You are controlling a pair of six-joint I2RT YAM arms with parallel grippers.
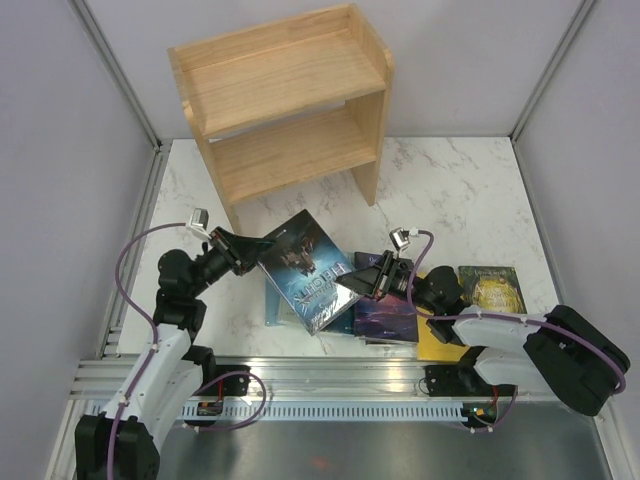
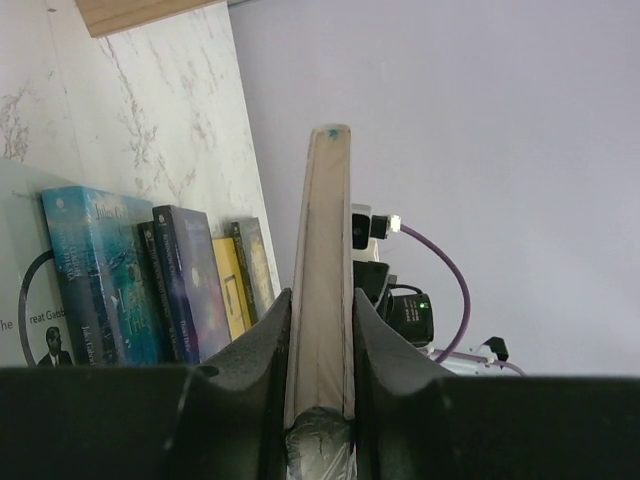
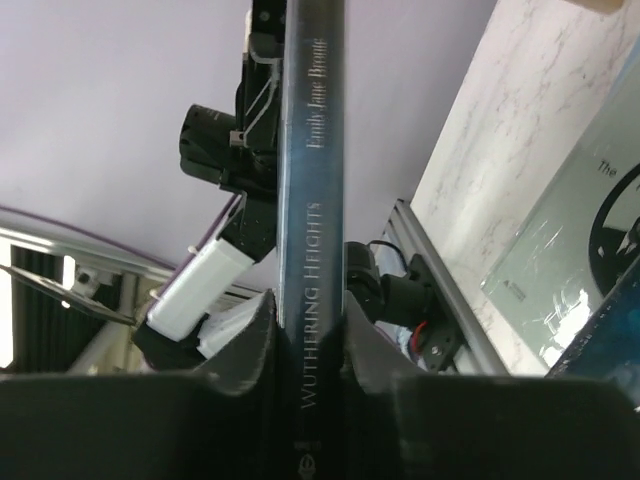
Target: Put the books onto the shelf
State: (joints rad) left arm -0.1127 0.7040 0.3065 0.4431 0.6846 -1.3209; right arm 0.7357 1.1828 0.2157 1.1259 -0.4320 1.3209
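A dark blue book titled "Wuthering Heights" hangs tilted above the pile, held from both sides. My left gripper is shut on its page edge. My right gripper is shut on its spine. More books lie flat on the table: a purple-dark one, a yellow one, a green-gold one, and a teal one beside a white one. The wooden shelf stands at the back, both tiers bare.
The marble table is bounded by grey walls on both sides. An aluminium rail runs along the near edge by the arm bases. The left arm shows beyond the book in the right wrist view.
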